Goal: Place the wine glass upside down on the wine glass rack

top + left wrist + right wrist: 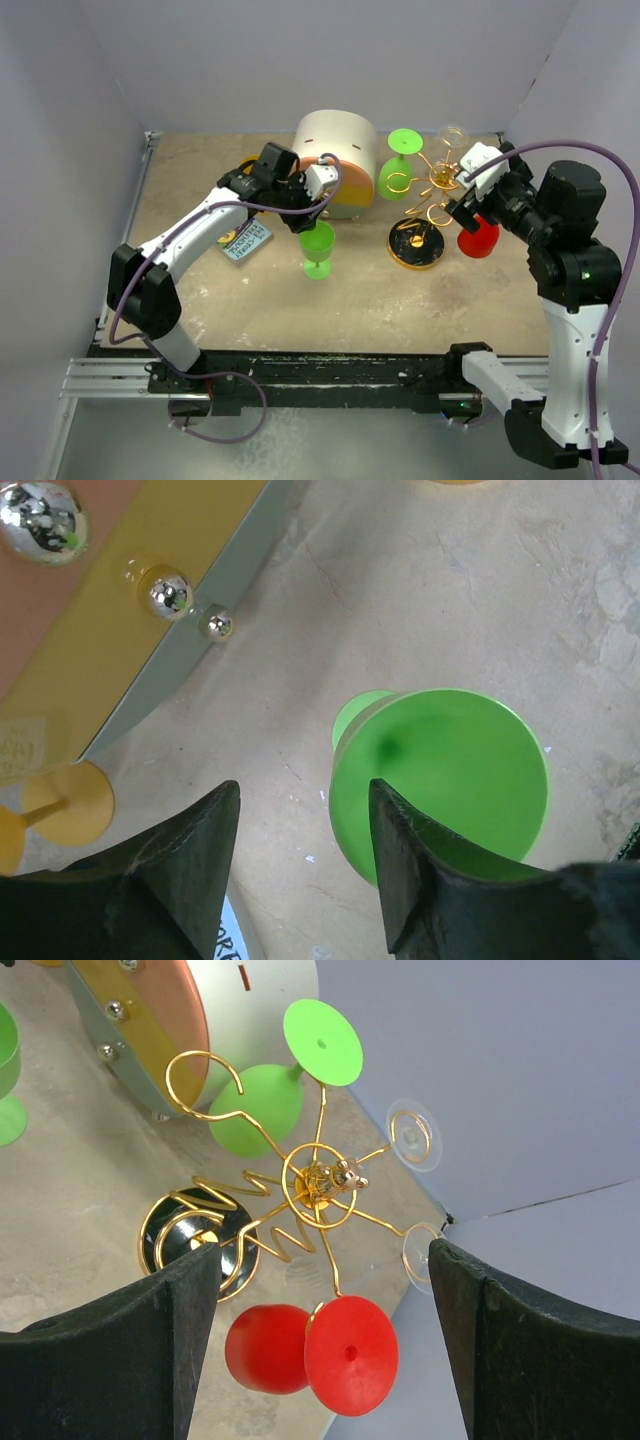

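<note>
A green wine glass point(318, 248) stands upright on the table left of centre. In the left wrist view I look down into its bowl point(450, 780). My left gripper point(305, 790) is open over its rim: the right finger point(405, 880) is inside the bowl, the left finger point(195, 865) outside and apart from it. The gold wire wine glass rack point(430, 195) stands on its black-and-gold base point(415, 245). A green glass point(255, 1110) and a red glass point(345, 1355) hang upside down from it, with clear glasses point(412, 1138) at the back. My right gripper point(325, 1250) is open, facing the rack and holding nothing.
The round drawer box point(335, 160) with orange and yellow bands stands just behind the left gripper. A blue-covered book point(246, 241) lies under the left arm, with a yellow disc foot point(68, 802) beside it. Walls close in the back and both sides.
</note>
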Tool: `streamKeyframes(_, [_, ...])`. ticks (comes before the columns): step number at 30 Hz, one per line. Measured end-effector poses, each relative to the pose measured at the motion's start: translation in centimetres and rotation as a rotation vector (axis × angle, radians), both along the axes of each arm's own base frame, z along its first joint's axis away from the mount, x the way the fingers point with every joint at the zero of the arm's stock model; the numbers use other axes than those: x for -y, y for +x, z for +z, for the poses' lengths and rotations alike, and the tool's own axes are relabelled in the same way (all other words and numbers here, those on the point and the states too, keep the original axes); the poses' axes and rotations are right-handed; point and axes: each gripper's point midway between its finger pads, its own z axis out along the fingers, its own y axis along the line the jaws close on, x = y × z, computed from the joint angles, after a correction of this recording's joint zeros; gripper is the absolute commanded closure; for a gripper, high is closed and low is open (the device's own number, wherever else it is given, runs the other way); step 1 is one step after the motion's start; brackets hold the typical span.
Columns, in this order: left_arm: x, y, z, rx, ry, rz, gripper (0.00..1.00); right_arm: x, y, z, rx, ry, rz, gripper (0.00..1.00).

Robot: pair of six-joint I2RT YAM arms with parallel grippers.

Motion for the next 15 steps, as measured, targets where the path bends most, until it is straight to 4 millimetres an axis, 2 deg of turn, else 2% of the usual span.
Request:
streamKeyframes(8, [0.9, -0.1, -1.3, -0.042, 0.025, -0.033, 0.68, 0.1, 0.0, 0.1, 0.007, -0.002, -0.004, 0.14])
streamKeyframes(15, [1.0, -0.3, -1.9, -0.075, 0.047, -0.044, 1.00, 0.3, 0.3, 0.2, 0.016, -0.007, -0.017, 0.14])
